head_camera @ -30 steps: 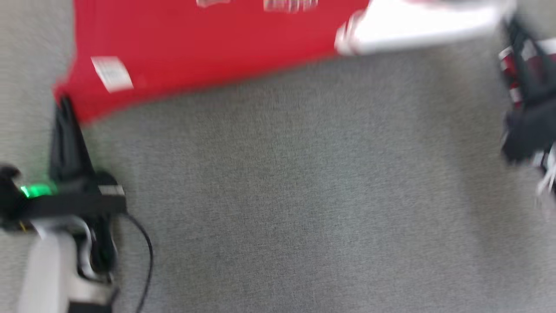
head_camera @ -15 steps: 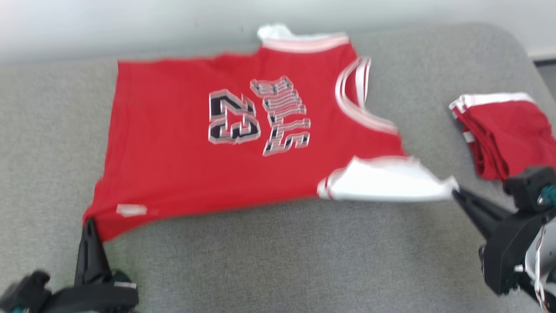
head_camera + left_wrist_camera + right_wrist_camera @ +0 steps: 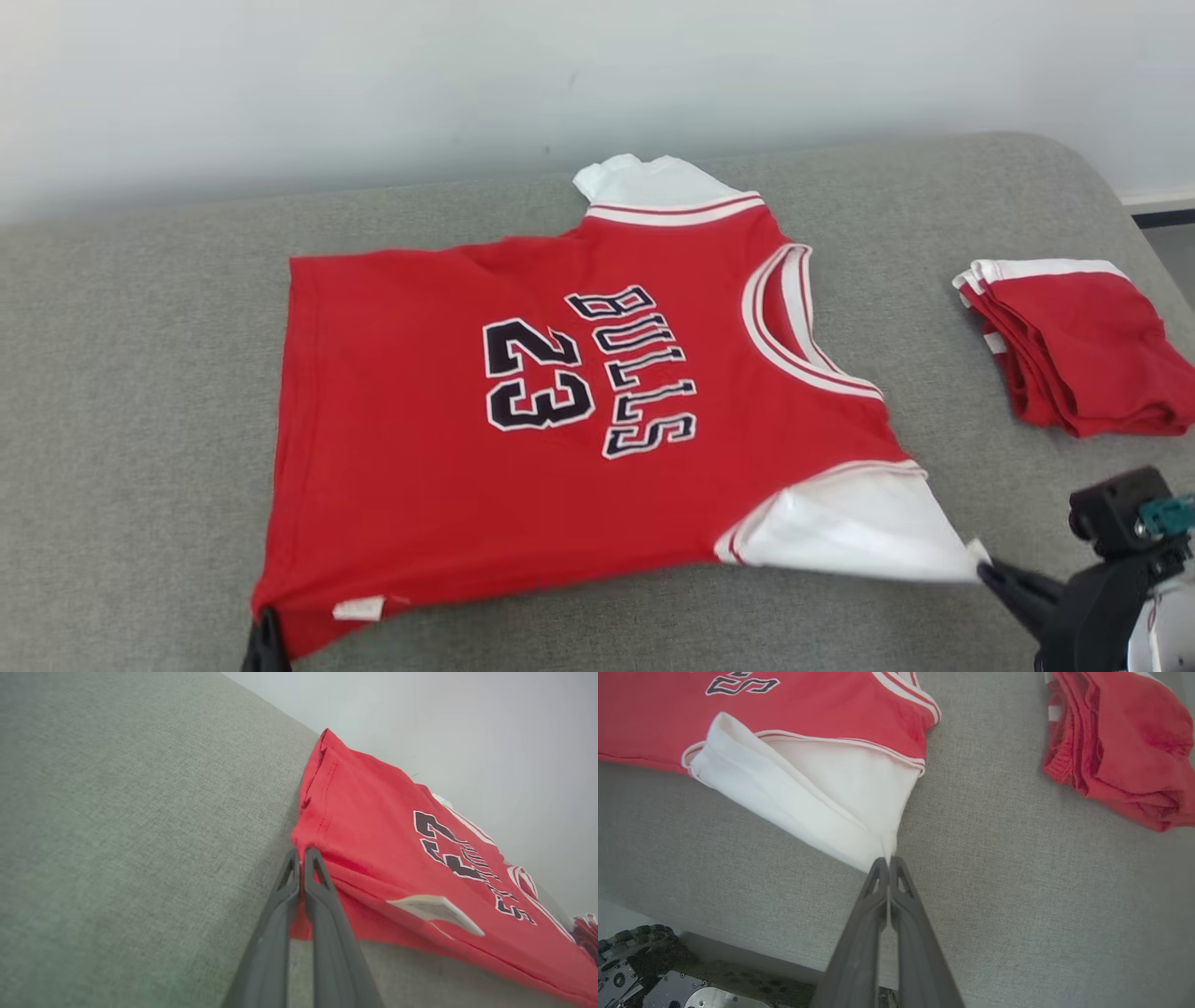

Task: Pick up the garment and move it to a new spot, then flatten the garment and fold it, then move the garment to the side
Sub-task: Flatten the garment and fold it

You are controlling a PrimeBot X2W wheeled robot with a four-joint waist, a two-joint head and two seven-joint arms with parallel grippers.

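The garment (image 3: 448, 457) is a red jersey with white sleeves, "BULLS 23" on its chest, spread flat on the grey cushion (image 3: 140, 392), collar toward the right. My left gripper (image 3: 264, 623) is shut on its near hem corner (image 3: 302, 847), by the white label (image 3: 434, 910). My right gripper (image 3: 985, 565) is shut on the tip of the near white sleeve (image 3: 859, 798), which is pulled out to a point. Both held corners (image 3: 888, 855) are lifted slightly off the cushion.
A folded red garment with white trim (image 3: 1074, 350) lies at the cushion's right end, also seen as a red pile (image 3: 1115, 746). A pale wall (image 3: 560, 75) runs behind. The cushion's front edge and the robot's base (image 3: 668, 975) are below.
The head camera has tilted up, so the whole jersey and the wall now show. Both grippers keep their hold on the hem corner and the sleeve tip.
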